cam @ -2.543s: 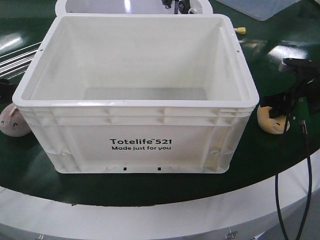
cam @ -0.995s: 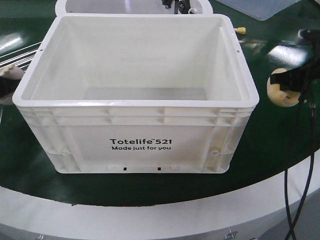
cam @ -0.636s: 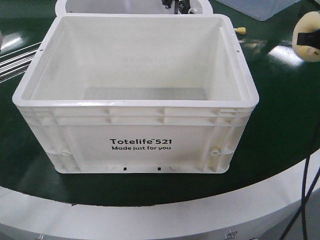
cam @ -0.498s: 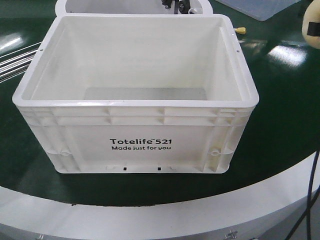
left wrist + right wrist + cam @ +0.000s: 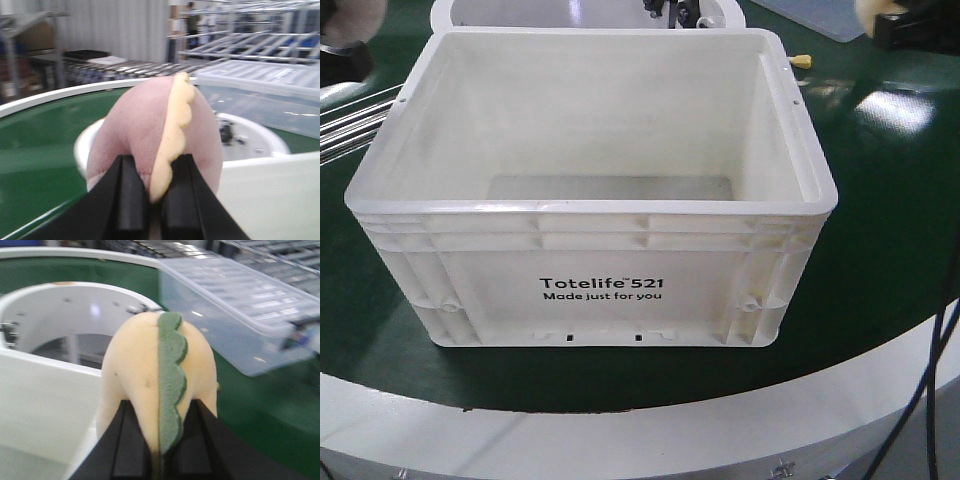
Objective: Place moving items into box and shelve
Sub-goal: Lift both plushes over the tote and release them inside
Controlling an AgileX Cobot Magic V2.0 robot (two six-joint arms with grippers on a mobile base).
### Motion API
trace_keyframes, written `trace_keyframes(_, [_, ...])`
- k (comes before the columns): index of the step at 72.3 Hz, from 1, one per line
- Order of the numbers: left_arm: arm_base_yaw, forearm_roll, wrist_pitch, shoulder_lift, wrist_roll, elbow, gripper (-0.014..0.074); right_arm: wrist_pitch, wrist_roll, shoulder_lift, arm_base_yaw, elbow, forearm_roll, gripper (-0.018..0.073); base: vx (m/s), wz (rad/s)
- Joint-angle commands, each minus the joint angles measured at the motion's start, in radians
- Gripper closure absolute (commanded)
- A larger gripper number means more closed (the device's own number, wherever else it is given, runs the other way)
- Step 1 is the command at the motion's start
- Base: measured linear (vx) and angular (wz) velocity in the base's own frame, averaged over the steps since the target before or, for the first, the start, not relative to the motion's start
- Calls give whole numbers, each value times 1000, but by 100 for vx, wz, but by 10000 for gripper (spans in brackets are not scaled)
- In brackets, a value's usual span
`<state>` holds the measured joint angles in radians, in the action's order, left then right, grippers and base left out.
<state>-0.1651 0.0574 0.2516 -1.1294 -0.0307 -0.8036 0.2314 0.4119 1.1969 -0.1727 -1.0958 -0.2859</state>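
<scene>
Both arms up, one toy each, both clear of the tabletop [image 5: 880,230].

- Left gripper [image 5: 152,175] was clamped on the pink toy [image 5: 150,130], with the black fingers [image 5: 127,192] pinching its lower end. The toy hung above the box's far-left corner area, just outside the rim as far as I could judge from the front.
- Right gripper [image 5: 157,440] was likewise closed on the yellow toy [image 5: 140,380], high by the far-right corner. The box wall was below and to its left.
- Box [image 5: 590,208] sat on the tabletop with its mouth up, and nothing was visible inside. Its long axis ran side to side as I faced it, with the printed wall toward me.

Why held so: a grip low on each soft body leaves the bulk of the toy forward of the fingers, so opening the jaws should let it fall free. I judged the height was meant to carry the toys over the tall rim. One toy per arm, each approaching from its own side, keeps the arms apart.

Orientation: the toys are near round, with no strong long axis. On each, a scalloped crest (cream on the pink, green on the yellow) ran from the fingers up over the top, in line with the gap between the jaws. The faces were turned away from the wrist cameras and could not be seen.

Behind them were a white ring [image 5: 60,295] and a clear bin [image 5: 240,300].

Step in hand, by my reading: carry in over the mouth, then drop. Shelving had not yet begun.
</scene>
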Motion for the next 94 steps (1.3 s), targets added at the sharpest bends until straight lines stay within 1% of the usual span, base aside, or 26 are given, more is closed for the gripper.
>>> trace_keyframes(1, [-74, -4, 98, 2, 17, -33, 602, -111, 6, -15, -83, -28, -6, 565, 0, 0])
trace_keyframes(8, [-143, -4, 113, -27, 17, -33, 602, -130, 4, 6, -173, -28, -6, 565, 0, 0])
trace_keyframes(15, [-186, -2, 130, -56, 17, -33, 600, -143, 4, 38, -250, -28, -5, 565, 0, 0])
trace_keyframes(19, [-198, -2, 130, -70, 16, -33, 597, -149, 4, 55, -281, -28, -5, 563, 0, 0])
trace_keyframes(24, [-198, -2, 124, -81, 16, -33, 581, -156, 3, 79, -311, -28, -5, 556, 0, 0])
trace_keyframes(31, [-198, -2, 102, -85, 16, -33, 518, -160, 3, 95, -338, -28, -5, 500, 0, 0])
trace_keyframes(35, [-198, -2, 98, -85, 15, -33, 454, -159, 3, 99, -344, -28, -5, 440, 0, 0])
trace_keyframes(40, [-198, -2, 100, -85, 14, -33, 365, -159, 1, 99, -346, -28, -6, 337, 0, 0])
trace_keyframes(44, [-198, -2, 100, -85, 13, -33, 283, -157, -6, 99, -346, -28, -6, 223, 0, 0])
trace_keyframes(46, [-198, -2, 98, -85, 13, -33, 242, -157, -7, 99, -346, -28, -6, 182, 0, 0])
trace_keyframes(47, [-198, -2, 96, -85, 13, -33, 220, -157, -8, 99, -346, -28, -6, 141, 0, 0])
trace_keyframes(49, [-198, -2, 92, -85, 13, -33, 169, -157, -9, 99, -346, -28, -7, 87, 0, 0])
trace_keyframes(54, [-198, -2, 80, -85, 13, -33, 78, -161, -27, 99, -346, -28, -12, -34, 0, 0])
trace_keyframes(59, [-198, -2, 68, -86, 14, -33, 11, -161, -53, 99, -346, -28, -14, -139, 0, 0])
trace_keyframes(62, [-198, -2, 63, -86, 14, -33, -18, -161, -59, 99, -346, -28, -14, -172, 0, 0])
trace_keyframes(68, [-198, 0, 56, -86, 14, -33, -42, -158, -60, 99, -346, -28, -15, -168, 0, 0])
trace_keyframes(73, [-197, 13, 48, -81, 14, -33, -36, -157, -60, 99, -345, -28, -19, -159, 0, 0])
trace_keyframes(77, [-193, 41, 28, -64, 14, -33, -26, -157, -67, 94, -331, -28, -44, -147, 0, 0])
trace_keyframes(79, [-186, 61, 14, -54, 13, -33, -19, -155, -87, 89, -312, -28, -65, -139, 0, 0])
trace_keyframes(83, [-161, 67, -31, -26, 10, -33, -6, -140, -126, 82, -275, -28, -96, -124, 0, 0])
trace_keyframes(87, [-126, 66, -84, 5, 3, -33, 7, -106, -141, 71, -219, -28, -94, -107, 0, 0])
trace_keyframes(94, [-40, 58, -191, 68, 3, -33, 17, -18, -142, 51, -117, -28, -81, -80, 0, 0])
